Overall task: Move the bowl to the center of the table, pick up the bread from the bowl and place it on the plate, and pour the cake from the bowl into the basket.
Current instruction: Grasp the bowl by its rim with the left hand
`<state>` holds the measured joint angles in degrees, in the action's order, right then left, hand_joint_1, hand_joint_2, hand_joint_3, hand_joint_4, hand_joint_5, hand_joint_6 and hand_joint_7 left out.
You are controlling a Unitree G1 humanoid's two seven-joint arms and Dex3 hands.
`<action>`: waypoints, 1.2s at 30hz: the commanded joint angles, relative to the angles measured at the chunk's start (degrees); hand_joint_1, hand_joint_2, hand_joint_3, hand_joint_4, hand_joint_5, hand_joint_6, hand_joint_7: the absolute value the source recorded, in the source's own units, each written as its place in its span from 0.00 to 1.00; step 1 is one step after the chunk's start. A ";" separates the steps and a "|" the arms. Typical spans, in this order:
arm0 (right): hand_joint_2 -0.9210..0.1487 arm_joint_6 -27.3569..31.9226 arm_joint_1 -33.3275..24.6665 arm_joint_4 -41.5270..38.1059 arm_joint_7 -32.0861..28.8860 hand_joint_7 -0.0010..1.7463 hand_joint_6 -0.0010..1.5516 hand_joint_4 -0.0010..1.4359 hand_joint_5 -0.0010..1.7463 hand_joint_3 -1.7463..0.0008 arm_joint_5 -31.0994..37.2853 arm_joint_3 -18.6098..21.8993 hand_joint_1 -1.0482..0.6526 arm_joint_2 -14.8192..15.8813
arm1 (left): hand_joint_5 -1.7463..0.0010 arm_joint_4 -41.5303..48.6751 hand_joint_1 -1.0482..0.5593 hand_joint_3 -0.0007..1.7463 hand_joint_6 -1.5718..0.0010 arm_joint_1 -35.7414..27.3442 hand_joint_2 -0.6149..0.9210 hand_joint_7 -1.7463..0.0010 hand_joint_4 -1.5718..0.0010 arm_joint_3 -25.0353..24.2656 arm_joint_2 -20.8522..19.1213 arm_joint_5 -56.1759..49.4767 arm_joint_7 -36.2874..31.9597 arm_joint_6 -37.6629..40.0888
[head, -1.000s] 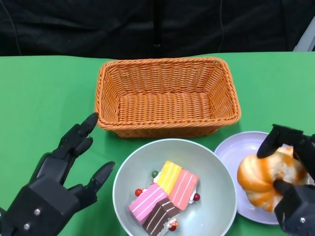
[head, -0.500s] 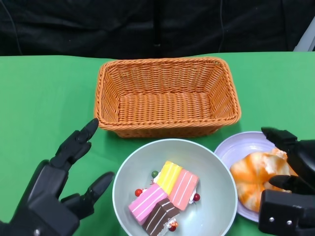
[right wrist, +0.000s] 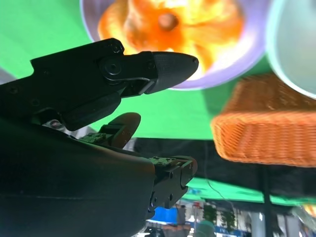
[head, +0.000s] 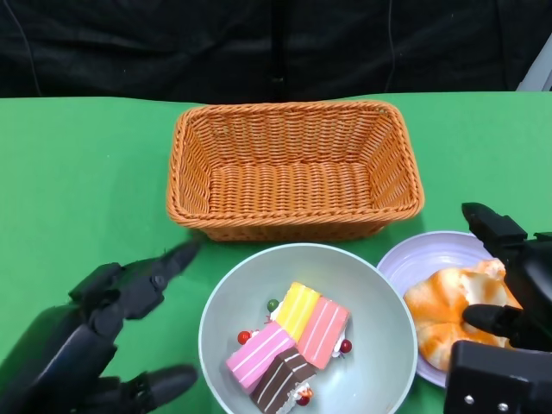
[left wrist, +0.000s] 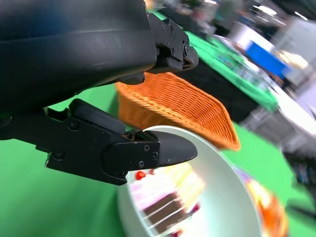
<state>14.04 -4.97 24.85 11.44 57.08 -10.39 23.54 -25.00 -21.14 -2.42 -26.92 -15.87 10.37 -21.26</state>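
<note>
The bowl sits nearest on the green bench, cake inside. Left of it, the left robot hand hovers with fingers spread, empty. Right of the bowl, the bread lies on the plate, the right robot hand spread above it. Beyond the bowl stands the basket.

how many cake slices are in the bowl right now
4, clustered in the pale grey round bowl: a yellow slice, a coral-pink slice, a pink striped slice, a brown chocolate slice. More could be hidden underneath.
</note>
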 commanded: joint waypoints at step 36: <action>0.00 -0.90 -12.97 24.92 4.35 0.03 0.10 0.27 0.21 0.75 -11.62 6.29 0.21 -10.23 | 0.48 39.82 0.40 0.00 0.46 34.42 0.99 0.95 0.71 24.35 -8.09 -56.34 -32.83 -30.46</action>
<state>12.80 -17.59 48.75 15.48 46.09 -4.63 13.65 13.08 11.93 20.28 -33.93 -70.64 -20.91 -52.78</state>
